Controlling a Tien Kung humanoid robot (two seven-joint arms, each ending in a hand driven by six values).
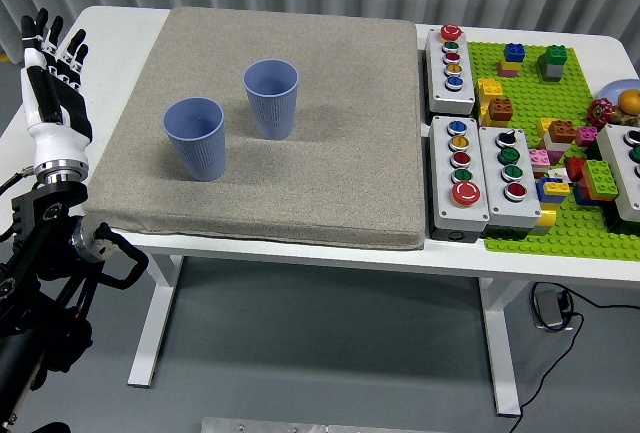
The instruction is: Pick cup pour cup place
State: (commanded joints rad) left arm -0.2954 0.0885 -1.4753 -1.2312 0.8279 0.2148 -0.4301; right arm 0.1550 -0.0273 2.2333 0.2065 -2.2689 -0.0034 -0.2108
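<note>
head view, left hand [52,93] raised at table's left edge, fingers spread, empty, two blue cups [196,139] upright on mat [330,133]

At the frame's right edge, a grey button box [628,168] and a bowl [622,93] were cut off; the bowl's contents were too small to identify.

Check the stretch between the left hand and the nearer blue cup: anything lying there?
Nothing lies there. The head view shows only bare white table and grey mat between the open left hand and the nearer blue cup.
</note>
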